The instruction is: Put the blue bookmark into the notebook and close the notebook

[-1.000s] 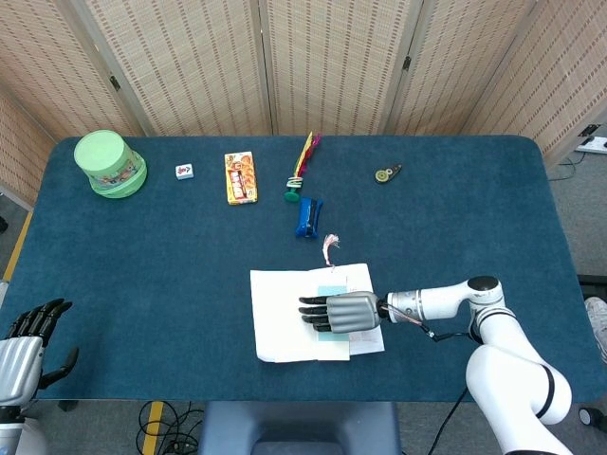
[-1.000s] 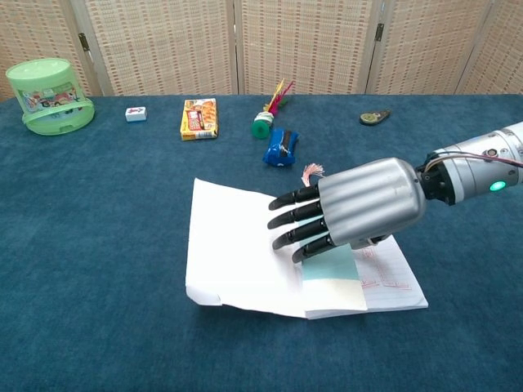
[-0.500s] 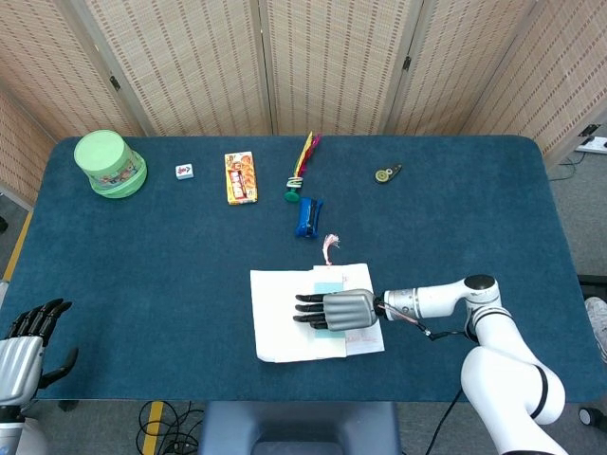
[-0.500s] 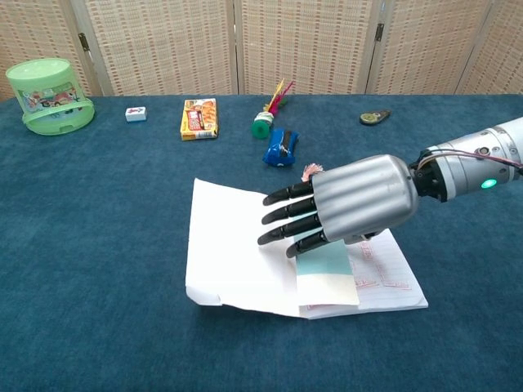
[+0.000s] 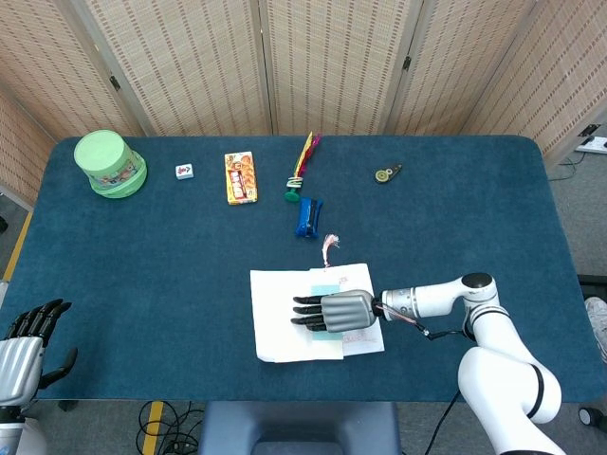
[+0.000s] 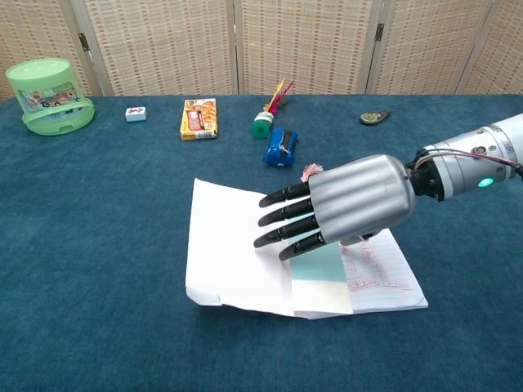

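Observation:
An open white notebook (image 5: pixel 280 322) (image 6: pixel 225 245) lies near the table's front edge. The pale blue bookmark (image 6: pixel 320 273) (image 5: pixel 327 288) lies on its pages, and its pink tassel (image 6: pixel 311 171) (image 5: pixel 329 248) sticks out past the far edge. My right hand (image 5: pixel 337 311) (image 6: pixel 343 204) is palm down over the bookmark, dark fingers stretched to the left and apart, holding nothing. Whether the palm presses the bookmark is hidden. My left hand (image 5: pixel 24 346) hangs off the table's front left corner, empty, fingers apart.
Along the far side stand a green tub (image 5: pixel 110 163), a small white tile (image 5: pixel 184 172), a yellow box (image 5: pixel 240 177), a feathered toy (image 5: pixel 300 171), a blue object (image 5: pixel 306 216) just behind the notebook, and a small round tag (image 5: pixel 385 174).
My right hand has slid a little to the left across the notebook, and the blue bookmark under it has shifted left with it. The left hand has not moved.

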Controlling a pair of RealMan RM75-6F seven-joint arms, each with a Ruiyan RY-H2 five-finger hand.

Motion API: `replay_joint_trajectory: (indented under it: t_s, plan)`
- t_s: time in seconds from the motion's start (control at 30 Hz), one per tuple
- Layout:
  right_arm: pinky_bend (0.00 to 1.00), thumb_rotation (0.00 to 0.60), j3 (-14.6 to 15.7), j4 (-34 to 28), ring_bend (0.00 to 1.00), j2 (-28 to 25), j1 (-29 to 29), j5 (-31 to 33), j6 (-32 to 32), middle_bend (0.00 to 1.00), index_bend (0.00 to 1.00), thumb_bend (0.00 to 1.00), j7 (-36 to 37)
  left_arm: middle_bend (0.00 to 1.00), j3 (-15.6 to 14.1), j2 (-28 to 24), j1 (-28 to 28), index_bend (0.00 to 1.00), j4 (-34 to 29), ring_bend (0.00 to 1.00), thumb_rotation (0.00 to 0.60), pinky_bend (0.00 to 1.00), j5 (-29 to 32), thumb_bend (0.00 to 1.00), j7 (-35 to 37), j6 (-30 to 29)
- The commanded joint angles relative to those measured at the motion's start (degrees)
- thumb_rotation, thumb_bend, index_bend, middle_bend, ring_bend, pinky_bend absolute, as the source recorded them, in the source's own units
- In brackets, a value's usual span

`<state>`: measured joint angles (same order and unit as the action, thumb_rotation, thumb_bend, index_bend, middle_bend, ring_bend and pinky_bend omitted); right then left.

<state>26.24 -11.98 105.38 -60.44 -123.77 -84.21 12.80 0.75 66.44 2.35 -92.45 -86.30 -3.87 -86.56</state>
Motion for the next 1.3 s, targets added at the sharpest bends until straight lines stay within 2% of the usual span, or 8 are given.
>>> replay_joint_trajectory:
  t_s: [0.03,0.23,0.37,0.63,0.83,1.03,1.13,1.3]
  plan:
    - [0.0,0.6,0.2,0.1,0.0,0.0,0.1,0.0,0.0,0.0,0.13,0.21,-0.2,0.15,0.0,0.0,0.0,0.17,0.1,0.16,0.6,0.18,0.0,0.39,0.2,0.0]
    - [0.0,0.6,-0.1,0.2,0.0,-0.3,0.7,1.0,0.3,0.0,0.13,0.21,-0.7,0.15,0.0,0.1,0.0,0.17,0.1,0.16,0.6,0.18,-0.1,0.39,0.2,0.1]
    - [0.0,0.6,-2.2,-0.4,0.0,-1.3,1.7,3.7,-0.1,0.0,0.13,0.23,-0.5,0.15,0.1,0.0,0.1,0.17,0.1,0.16,0.6,0.18,-0.1,0.39,0.3,0.1]
    - [0.0,0.6,-6.2,-7.2,0.0,-4.9,3.3,7.7,-5.9,0.02,0.18,0.53,-0.8,0.15,0.2,-0.2,0.4,0.17,-0.4,0.16,0.6,0.18,-0.7,0.39,0.2,0.1]
    - [0.0,0.6,-5.6,-19.7,0.0,-10.1,3.8,6.7,-6.5,0.02,0.27,0.66,-4.2,0.15,0.2,-0.5,0.6,0.17,-1.2,0.16,0.6,0.18,-1.3,0.39,0.0,-0.1]
    - [0.0,0.6,-3.9,-35.3,0.0,-16.3,3.7,4.9,-1.8,0.02,0.3,0.78,-11.3,0.15,0.0,-1.0,0.6,0.17,-2.1,0.16,0.6,0.18,-1.9,0.39,-0.1,-0.3]
    - [0.0,0.6,-3.8,-42.2,0.0,-19.2,4.0,4.7,0.6,0.02,0.31,0.81,-14.4,0.15,-0.2,-1.4,0.7,0.17,-2.6,0.16,0.6,0.18,-2.3,0.39,0.4,-0.3]
    - [0.0,0.6,-3.5,-48.4,0.0,-21.2,5.3,4.4,4.0,0.01,0.32,0.81,-17.4,0.15,-0.4,-1.6,0.8,0.17,-3.2,0.16,0.6,0.18,-2.7,0.39,0.2,-0.1]
